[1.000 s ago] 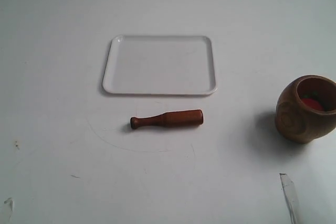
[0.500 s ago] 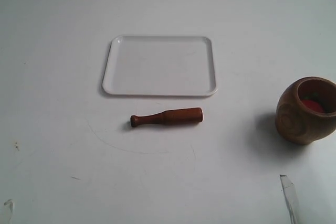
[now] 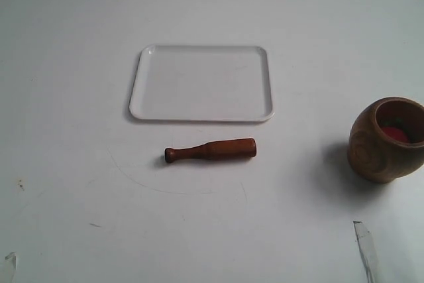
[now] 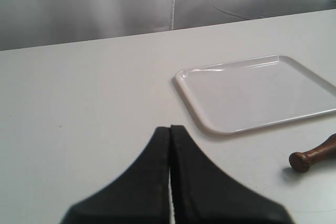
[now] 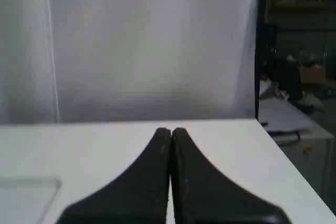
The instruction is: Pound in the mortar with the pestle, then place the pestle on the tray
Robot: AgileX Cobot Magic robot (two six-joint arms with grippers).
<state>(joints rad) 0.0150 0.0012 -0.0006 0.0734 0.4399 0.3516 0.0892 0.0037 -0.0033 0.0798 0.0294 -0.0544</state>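
Left pincer (image 4: 169,129) is pressed closed, holding nothing. The glossy white tray (image 3: 136,107) sits in the middle of the counter (image 3: 66,197). Just camera-side of it lies the smooth dark-wood pestle (image 3: 211,150), long axis side to side, knob toward my left arm, so that one's probably nearer. The rounded, grainy mortar (image 3: 371,154) is far right. Right pincer (image 5: 170,129): closed too, empty.
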